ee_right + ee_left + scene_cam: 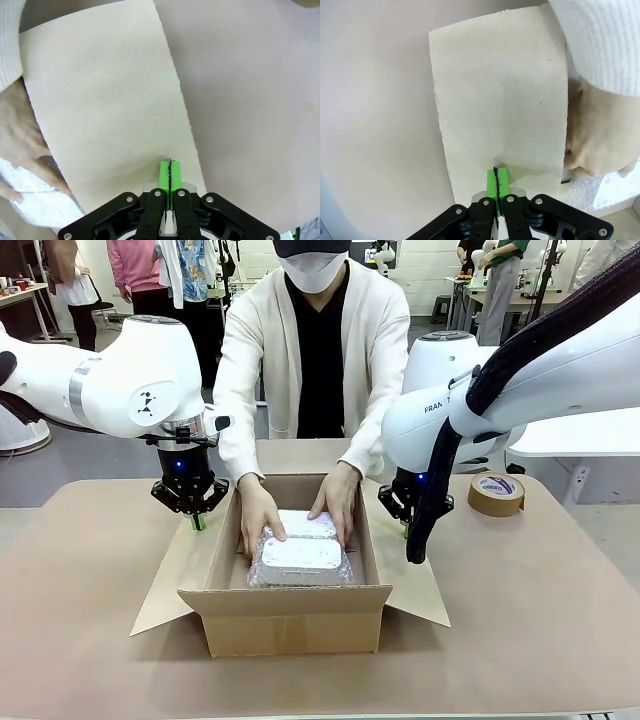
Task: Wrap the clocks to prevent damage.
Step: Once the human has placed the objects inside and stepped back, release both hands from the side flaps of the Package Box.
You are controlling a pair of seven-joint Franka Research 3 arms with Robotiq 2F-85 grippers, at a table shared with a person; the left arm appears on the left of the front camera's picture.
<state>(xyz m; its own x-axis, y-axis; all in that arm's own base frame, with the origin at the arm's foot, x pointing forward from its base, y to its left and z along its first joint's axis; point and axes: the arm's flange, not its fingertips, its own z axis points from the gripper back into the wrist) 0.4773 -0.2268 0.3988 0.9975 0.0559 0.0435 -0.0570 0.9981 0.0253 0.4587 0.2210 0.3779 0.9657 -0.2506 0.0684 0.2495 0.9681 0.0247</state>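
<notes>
The clocks (298,556) are a silvery bubble-wrap bundle lying inside an open cardboard box (290,618). Both of the person's hands (258,516) rest on the bundle. My left gripper (198,523) is shut, its green tips pressing on the box's left flap (505,90). My right gripper (405,527) is shut too, tips down on the right flap (105,100). In the left wrist view my gripper (496,175) touches the flap, with a hand (600,135) and bubble wrap (602,192) beside it. The right wrist view has my gripper (170,167) on cardboard and bubble wrap (35,205) at lower left.
A brown tape roll (496,493) lies on the table (540,620) at the right, behind my right arm. The person stands at the far side, leaning over the box. Bare table surrounds the box on both sides and in front.
</notes>
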